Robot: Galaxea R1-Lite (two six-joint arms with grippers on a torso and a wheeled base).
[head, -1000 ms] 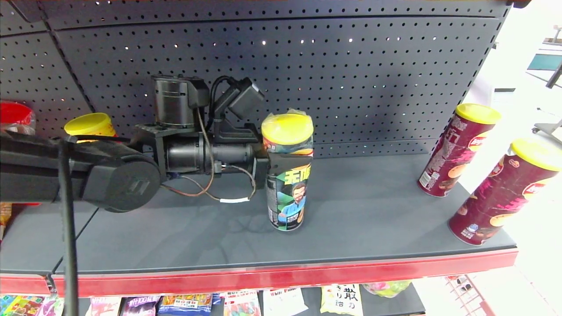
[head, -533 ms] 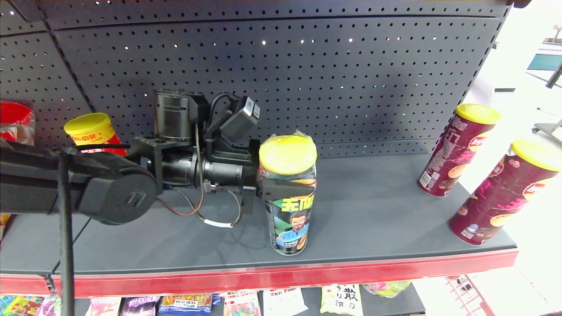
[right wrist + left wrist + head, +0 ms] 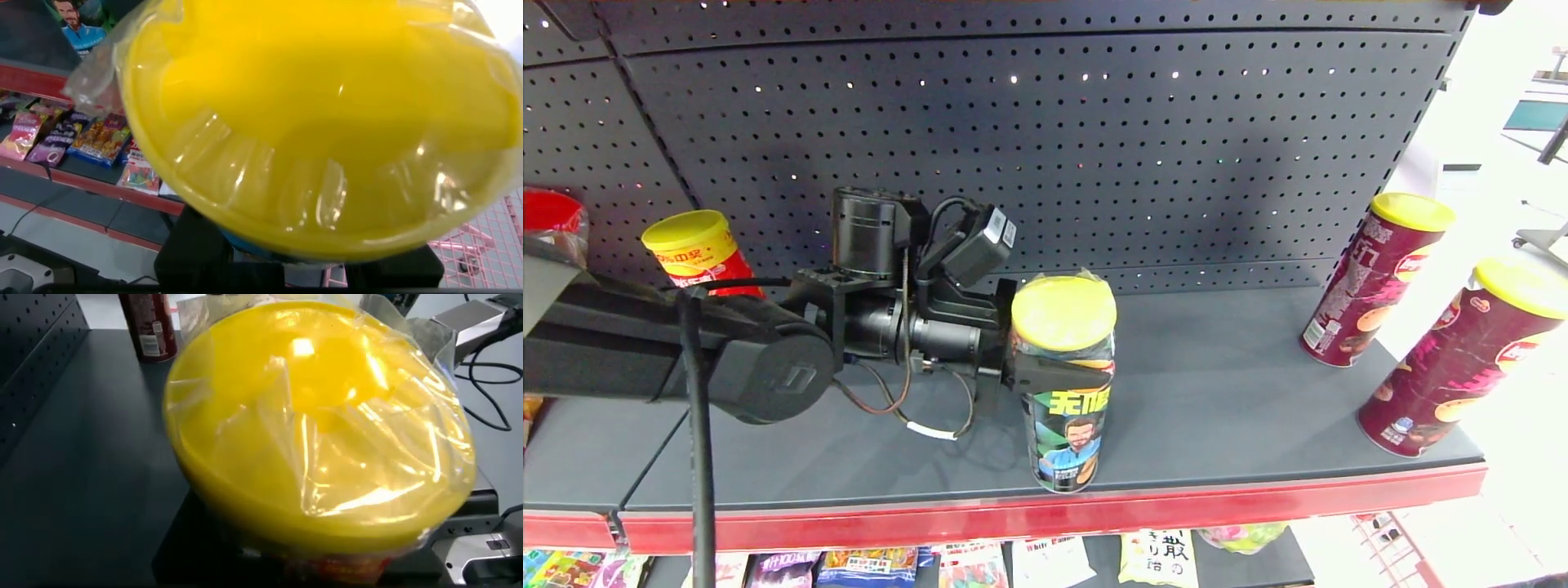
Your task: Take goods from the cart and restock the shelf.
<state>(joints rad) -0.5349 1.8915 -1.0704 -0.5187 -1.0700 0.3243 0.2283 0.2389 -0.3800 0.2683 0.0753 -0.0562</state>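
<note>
- The left pincer (image 3: 1058,371) is clenched on the can (image 3: 1068,433), gripping it from the side just under its yellow lid (image 3: 319,433).
- The can is upright at the very front of the shelf (image 3: 1217,408), its base just behind the red lip (image 3: 1094,514). I cannot tell whether the base is touching the shelf.
- The step in hand looks like setting this can down. It should be flat on the shelf before the grip loosens, and kept vertical, because a tall narrow can held high will tip easily.
- So near the lip, it could fall off the front. Placing it a little further in would be safer.
- On release, the fingers should part only enough to clear the can, and the arm should back out sideways so it does not drag the can.
- The right pincer (image 3: 294,261) grasps a second can (image 3: 327,122) in front of the shelf and below the lip. It waits its turn and should stay out of the left arm's way out.
- Two maroon cans (image 3: 1376,278) stand well apart to the right, and a red can (image 3: 698,249) is behind the left arm, close to its retreat path.
- The pegboard (image 3: 1094,163) closes off the back, and packets (image 3: 874,563) lie on the tier below.
</note>
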